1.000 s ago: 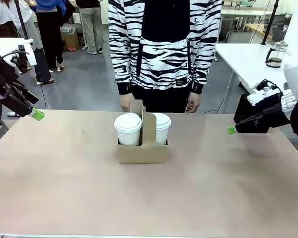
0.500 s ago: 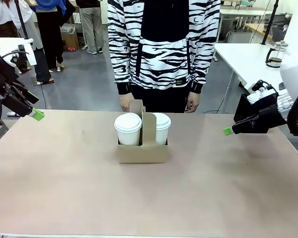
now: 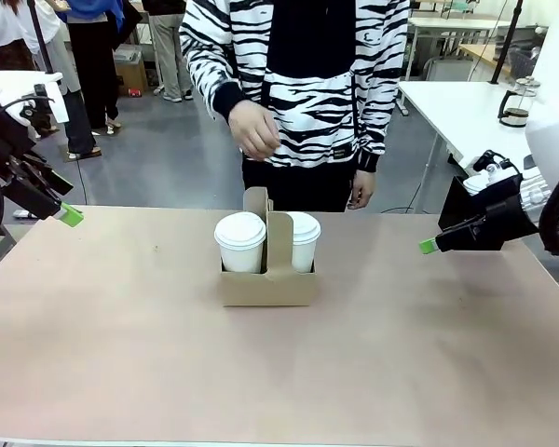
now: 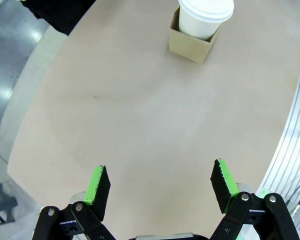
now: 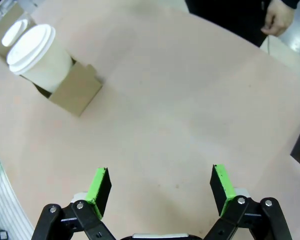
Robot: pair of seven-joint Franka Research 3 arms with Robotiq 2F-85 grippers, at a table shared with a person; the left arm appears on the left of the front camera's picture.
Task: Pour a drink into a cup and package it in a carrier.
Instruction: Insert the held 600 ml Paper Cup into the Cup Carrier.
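Drink itself can't be seen: both cups are lidded, contents hidden. Two white paper cups, one per slot of the single tan cardboard carrier (image 3: 267, 279), mid-table toward the far edge. Left cup (image 3: 240, 242) fully visible above the box wall; right cup (image 3: 303, 240) partly hidden behind the upright centre handle. Lower halves of both hidden inside the carrier. In the left wrist view the carrier is cut off at the top edge, one cup showing; in the right wrist view it sits top left, second cup partly hidden behind the nearer one.

Two grippers. Left gripper (image 4: 160, 180) spread wide, pinching nothing, over bare table (image 3: 121, 354). Right gripper (image 5: 160, 182) likewise spread, nothing between the pads. Both well apart from the carrier, at the table's sides.

One person behind the table, striped top; one hand (image 3: 254, 129) raised at waist height, other hand (image 3: 361, 193) low at the far edge.
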